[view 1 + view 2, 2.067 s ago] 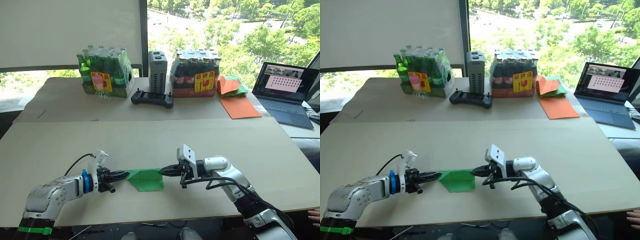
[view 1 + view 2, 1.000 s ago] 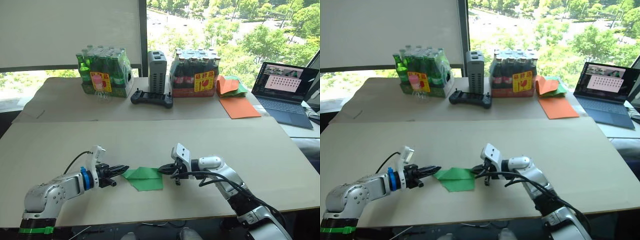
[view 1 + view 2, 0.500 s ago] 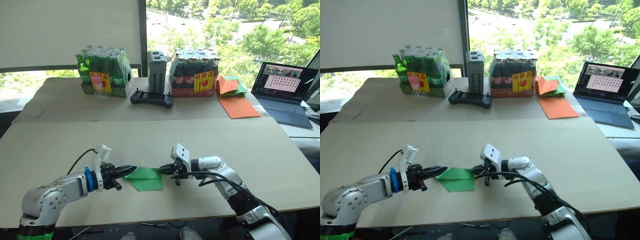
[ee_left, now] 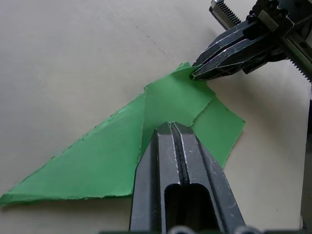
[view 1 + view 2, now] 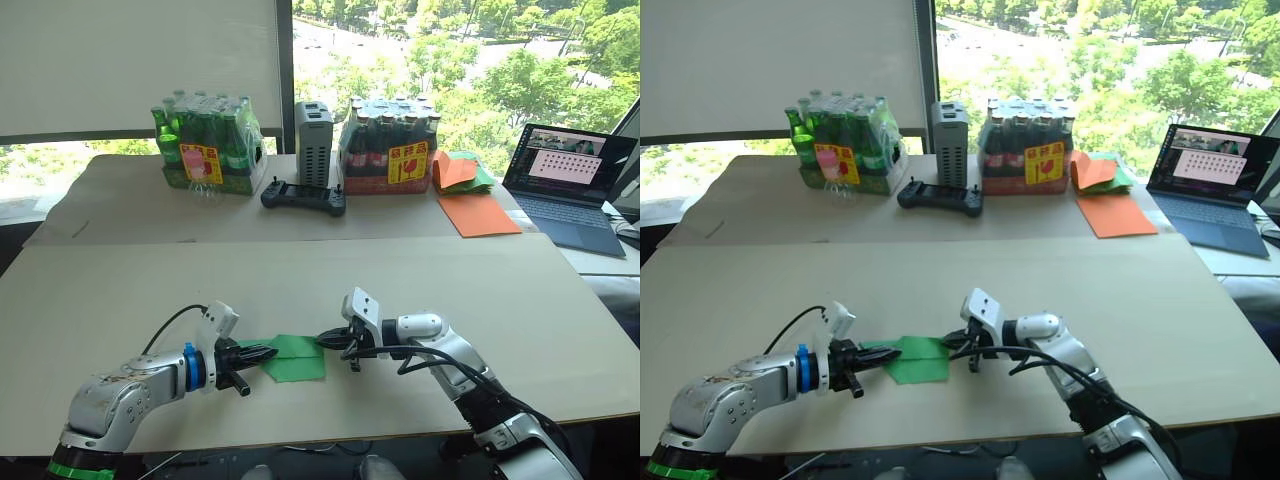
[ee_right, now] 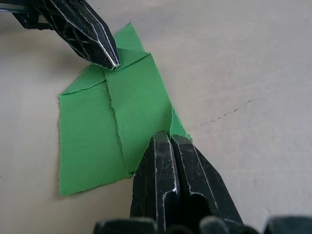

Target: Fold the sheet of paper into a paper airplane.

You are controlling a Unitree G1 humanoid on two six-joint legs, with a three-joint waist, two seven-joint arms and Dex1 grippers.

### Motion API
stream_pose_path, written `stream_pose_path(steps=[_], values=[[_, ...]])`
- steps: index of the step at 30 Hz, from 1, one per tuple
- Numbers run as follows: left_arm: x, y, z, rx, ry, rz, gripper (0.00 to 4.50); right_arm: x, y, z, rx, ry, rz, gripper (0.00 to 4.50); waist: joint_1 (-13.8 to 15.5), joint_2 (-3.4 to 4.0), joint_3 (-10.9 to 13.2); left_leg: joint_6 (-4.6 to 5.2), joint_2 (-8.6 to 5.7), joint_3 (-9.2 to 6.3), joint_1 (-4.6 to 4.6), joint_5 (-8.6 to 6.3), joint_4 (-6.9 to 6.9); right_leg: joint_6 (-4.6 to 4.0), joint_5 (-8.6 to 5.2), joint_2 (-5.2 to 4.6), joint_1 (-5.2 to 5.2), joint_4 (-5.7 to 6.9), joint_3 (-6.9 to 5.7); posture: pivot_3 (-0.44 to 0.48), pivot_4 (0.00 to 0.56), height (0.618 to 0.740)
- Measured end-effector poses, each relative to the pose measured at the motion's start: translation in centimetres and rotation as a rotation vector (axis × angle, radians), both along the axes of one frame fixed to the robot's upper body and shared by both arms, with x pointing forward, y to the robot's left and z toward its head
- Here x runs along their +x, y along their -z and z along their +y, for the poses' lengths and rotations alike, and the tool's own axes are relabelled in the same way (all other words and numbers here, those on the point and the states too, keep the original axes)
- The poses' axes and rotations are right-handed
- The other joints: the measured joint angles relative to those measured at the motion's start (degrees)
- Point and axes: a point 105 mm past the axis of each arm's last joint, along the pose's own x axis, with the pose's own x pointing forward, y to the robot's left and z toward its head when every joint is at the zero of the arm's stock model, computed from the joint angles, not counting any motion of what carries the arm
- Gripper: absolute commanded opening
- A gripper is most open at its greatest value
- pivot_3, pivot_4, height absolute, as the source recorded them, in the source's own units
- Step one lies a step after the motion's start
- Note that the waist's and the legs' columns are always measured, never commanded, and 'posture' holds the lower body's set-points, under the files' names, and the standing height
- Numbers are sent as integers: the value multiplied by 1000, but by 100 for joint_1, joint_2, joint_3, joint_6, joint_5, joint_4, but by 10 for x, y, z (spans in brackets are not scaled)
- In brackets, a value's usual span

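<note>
- The sheet of paper, bright green and already partly folded, lies flat on the near table between the two grippers.
- The left gripper has its fingers pressed together, tips resting on the paper's left part.
- The right gripper is likewise closed, its tips at the paper's right edge; whether it pinches the edge or only presses on it is hard to tell.
- The left wrist view shows overlapping flaps with rough edges and the right gripper's tips touching a corner.
- The right wrist view shows a lengthwise crease and a slightly raised edge beside its fingers.
</note>
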Motion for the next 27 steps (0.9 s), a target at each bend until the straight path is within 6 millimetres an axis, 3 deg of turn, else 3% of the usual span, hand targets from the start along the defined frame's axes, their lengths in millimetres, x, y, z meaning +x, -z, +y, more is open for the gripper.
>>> stream_pose_path(steps=[15, 21, 27], values=[[3, 7, 5, -53, -38, 46, 0, -6, 1, -1, -11, -5, 2, 31, 6, 1, -1, 0, 0, 0, 5, 0, 0, 0, 0, 0, 4, 2, 0, 0, 150, 727], [3, 8, 5, -65, -44, 49, 0, 0, -2, -5, 11, 49, -13, 1900, 11, 1, -1, 0, 0, 0, 8, 0, 0, 0, 0, -1, 7, 4, 0, 0, 150, 727], [4, 9, 4, -77, -48, 51, 0, 6, -41, -4, 168, 115, -92, 4004, 24, 2, -1, 0, 0, -1, 8, 0, 0, 0, 0, -1, 7, 4, 0, 0, 150, 727]])
